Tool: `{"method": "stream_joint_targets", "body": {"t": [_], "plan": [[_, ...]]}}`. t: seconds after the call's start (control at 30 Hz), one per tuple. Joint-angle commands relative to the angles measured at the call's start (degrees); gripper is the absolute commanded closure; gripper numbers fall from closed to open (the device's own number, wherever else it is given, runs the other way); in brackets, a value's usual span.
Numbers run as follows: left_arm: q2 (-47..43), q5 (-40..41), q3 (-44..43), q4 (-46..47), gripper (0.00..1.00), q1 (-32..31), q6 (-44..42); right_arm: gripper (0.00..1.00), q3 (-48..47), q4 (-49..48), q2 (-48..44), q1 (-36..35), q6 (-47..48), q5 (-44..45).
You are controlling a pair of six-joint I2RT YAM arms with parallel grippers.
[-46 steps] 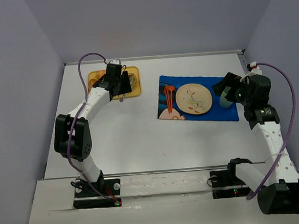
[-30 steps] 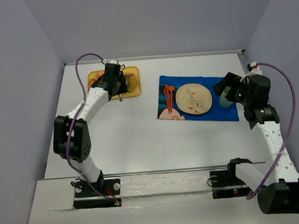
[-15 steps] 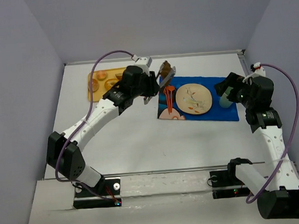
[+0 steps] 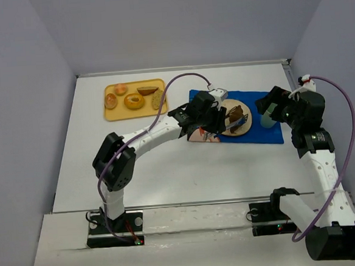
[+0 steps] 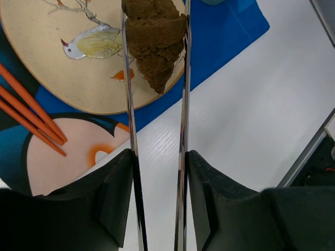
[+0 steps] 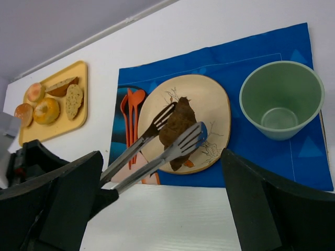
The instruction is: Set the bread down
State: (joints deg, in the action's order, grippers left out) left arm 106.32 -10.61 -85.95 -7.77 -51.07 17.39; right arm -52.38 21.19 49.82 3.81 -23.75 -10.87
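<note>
My left gripper (image 4: 216,119) is shut on metal tongs (image 5: 183,104), and the tongs pinch a dark brown piece of bread (image 5: 155,42). The bread (image 4: 236,115) hangs just over the right half of the cream bird-pattern plate (image 4: 245,127), which lies on the blue placemat (image 4: 269,136). The right wrist view shows the bread (image 6: 178,125) between the tong tips over the plate (image 6: 214,104). I cannot tell whether the bread touches the plate. My right gripper (image 4: 272,107) is open and empty, above the green bowl (image 4: 267,120).
A yellow tray (image 4: 112,113) at the back left holds several other bread pieces. Orange chopsticks and a spoon (image 6: 131,104) lie on the mat left of the plate. The green bowl (image 6: 281,99) stands empty on the mat's right end. Walls close in the table on three sides.
My left arm has swung right from the yellow tray to the plate, carrying the bread in the tongs. The right arm has barely moved.
</note>
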Motion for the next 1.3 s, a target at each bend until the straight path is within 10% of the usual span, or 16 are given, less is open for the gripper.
{"method": "stream_joint_targets", "body": {"t": [0.0, 0.23, 0.7, 1.27], "plan": [[0.0, -2.8, -4.3, -0.5, 0.46, -1.0, -1.2, 0.00, 0.1, -0.4, -1.1, 0.3, 0.1, 1.3], [0.6, -1.3, -5.5, -1.5, 0.29, -1.2, -1.1, 0.00, 0.0, -0.3, -0.7, 0.3, 0.3, 1.6], [-4.0, 11.8, -10.9, -5.3, 0.31, -0.6, -3.9, 0.00, 0.1, -0.2, -1.1, 0.3, 0.5, 1.9], [-22.0, 18.5, 15.1, -1.0, 0.35, 23.1, -6.8, 0.00, 0.0, -0.3, 0.3, 0.3, 0.3, 3.1]]}}
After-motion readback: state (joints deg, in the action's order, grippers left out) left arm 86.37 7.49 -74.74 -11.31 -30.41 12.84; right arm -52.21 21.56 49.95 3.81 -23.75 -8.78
